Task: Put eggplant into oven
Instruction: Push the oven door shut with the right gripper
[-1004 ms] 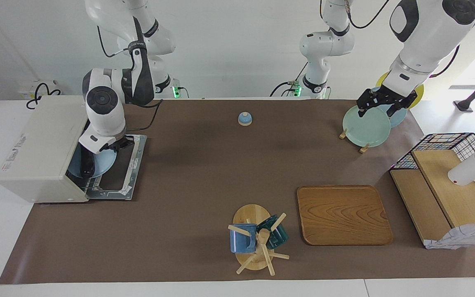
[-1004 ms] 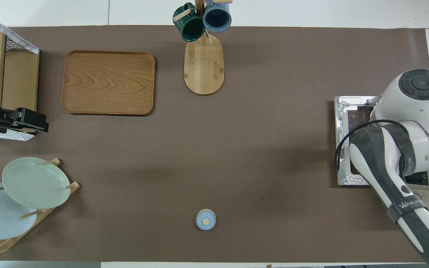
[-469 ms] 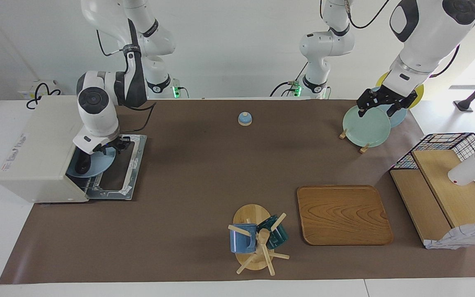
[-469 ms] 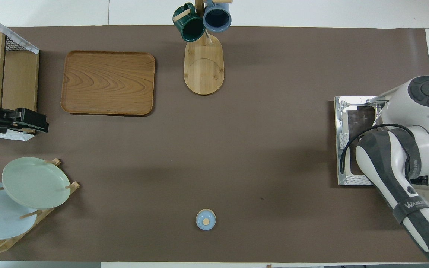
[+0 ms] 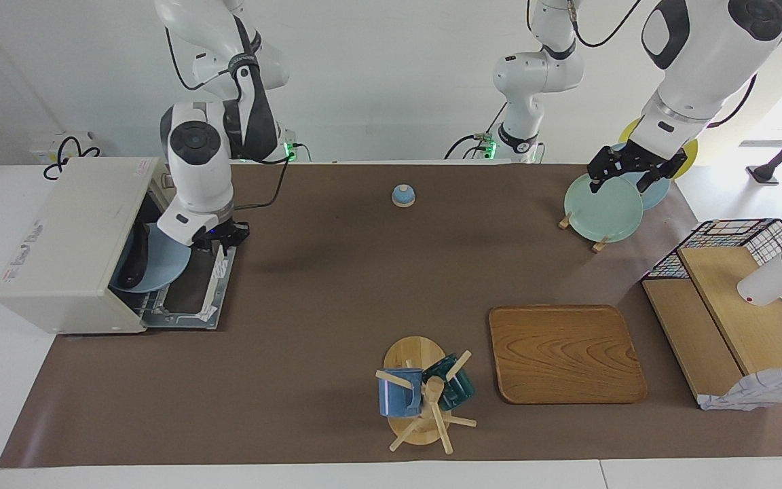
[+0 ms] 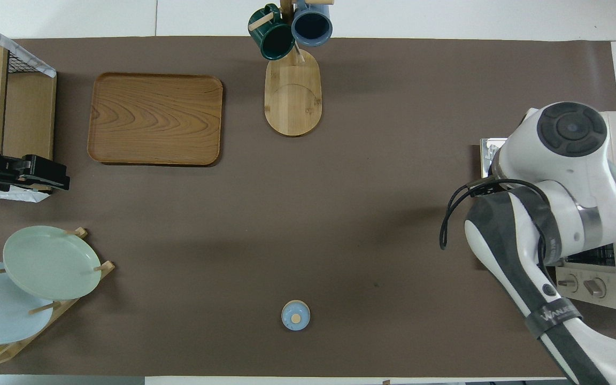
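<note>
Eggplant (image 5: 134, 261) on blue plate (image 5: 160, 268) inside oven (image 5: 65, 244), door down. Right gripper (image 5: 222, 239) over door, at plate's 2 o'clock; fingers' state unreadable. Left gripper (image 5: 625, 173) beside wooden shelf, fingers spread, empty.

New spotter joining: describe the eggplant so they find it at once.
Find the cream oven at the right arm's end of the table, its door dropped open. In its mouth sits a pale blue plate; the eggplant lies on it, slim, glossy, nearly black.
</note>
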Robot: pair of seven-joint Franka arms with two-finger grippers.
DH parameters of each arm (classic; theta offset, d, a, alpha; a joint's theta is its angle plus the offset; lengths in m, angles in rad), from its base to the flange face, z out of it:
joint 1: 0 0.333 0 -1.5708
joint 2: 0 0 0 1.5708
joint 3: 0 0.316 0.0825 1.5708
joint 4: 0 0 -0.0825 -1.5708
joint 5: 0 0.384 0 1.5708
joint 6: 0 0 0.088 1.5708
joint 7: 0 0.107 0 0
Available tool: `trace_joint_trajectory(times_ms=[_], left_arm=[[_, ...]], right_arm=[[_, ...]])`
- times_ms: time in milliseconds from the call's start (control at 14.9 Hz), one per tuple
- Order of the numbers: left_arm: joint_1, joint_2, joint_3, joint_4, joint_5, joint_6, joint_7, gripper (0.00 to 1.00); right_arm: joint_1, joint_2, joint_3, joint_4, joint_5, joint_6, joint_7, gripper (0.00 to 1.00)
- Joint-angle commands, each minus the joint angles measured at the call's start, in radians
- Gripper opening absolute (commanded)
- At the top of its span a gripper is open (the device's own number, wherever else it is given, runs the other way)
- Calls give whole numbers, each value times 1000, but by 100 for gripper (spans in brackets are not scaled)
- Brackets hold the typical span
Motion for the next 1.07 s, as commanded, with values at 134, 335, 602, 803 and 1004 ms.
trace_joint_trajectory(times_ms=[134,335,602,803,1004], left_arm=[[13,-9,-9,-1,22,-12,3,100],[13,-9,-9,-1,22,-12,3,100],[13,-9,-9,-1,22,-12,3,100],[13,-9,-9,-1,22,-12,3,100],[13,-9,-9,-1,24,-12,3,100]], right_arm=[[-32,53,1,-104,11,174,13,0],[-44,56,1,-125,11,188,22,0],[-76,70,1,-153,11,222,22,0],[-84,73,1,-184,11,265,21,0],[-93,67,1,-222,11,317,18,0]])
